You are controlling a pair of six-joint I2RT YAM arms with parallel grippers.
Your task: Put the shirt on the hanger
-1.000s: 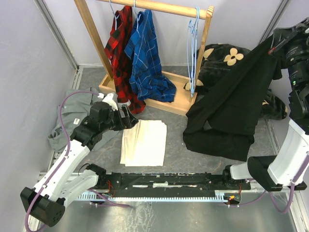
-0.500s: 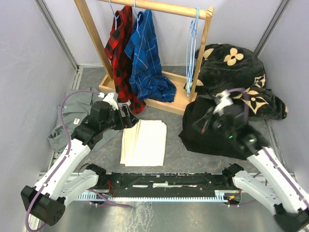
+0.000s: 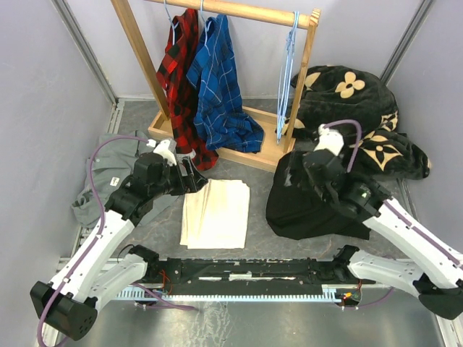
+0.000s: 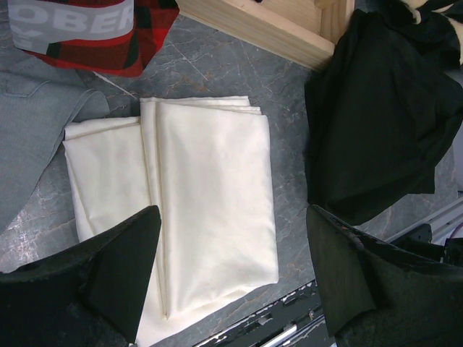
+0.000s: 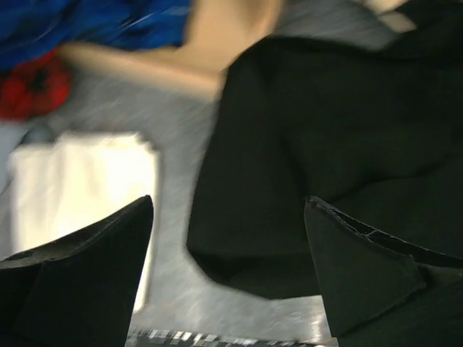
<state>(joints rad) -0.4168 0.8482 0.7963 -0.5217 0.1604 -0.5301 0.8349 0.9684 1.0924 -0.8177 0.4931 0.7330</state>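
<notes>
right arm reaches in low over the worktop with its jaws wide apart and gripping nothing, the black shirt lies heaped right below them beside the rack, and the left arm hovers, jaws also apart, over the folded cream cloth

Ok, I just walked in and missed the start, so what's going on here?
A two-arm robot is working on getting the black shirt onto a hanger. The shirt lies in a heap on the table near the wooden rack. The right gripper hangs open above it, holding nothing. The left gripper is open too, over a folded cream cloth. The light-blue hangers hang bare at the rack's right end, so the shirt is not yet on one.
</notes>
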